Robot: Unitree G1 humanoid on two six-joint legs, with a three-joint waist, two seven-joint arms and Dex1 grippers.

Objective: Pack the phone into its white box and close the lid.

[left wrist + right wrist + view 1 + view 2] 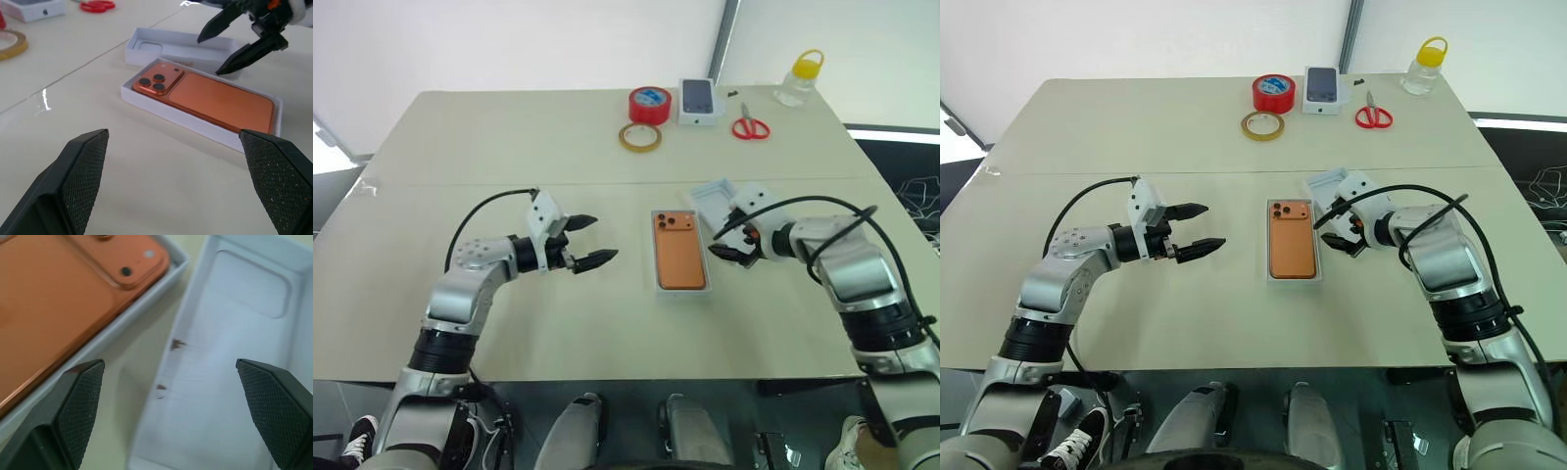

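The phone (681,252) lies camera-side up inside the white box (682,290) mid-bench, so both end effectors, left (585,241) and right (724,242), stand released; the lid (713,195) waits beside it, interior upward.

A red tape roll (650,105) lies near the far edge of the beige desk (509,137), with a yellowish tape ring (639,137) just in front of it. Just beside the red roll sits a small white box bearing a dark phone picture (699,101), then red-handled scissors (750,126). A clear jar with a yellow lid (800,78) stands at the far right corner.
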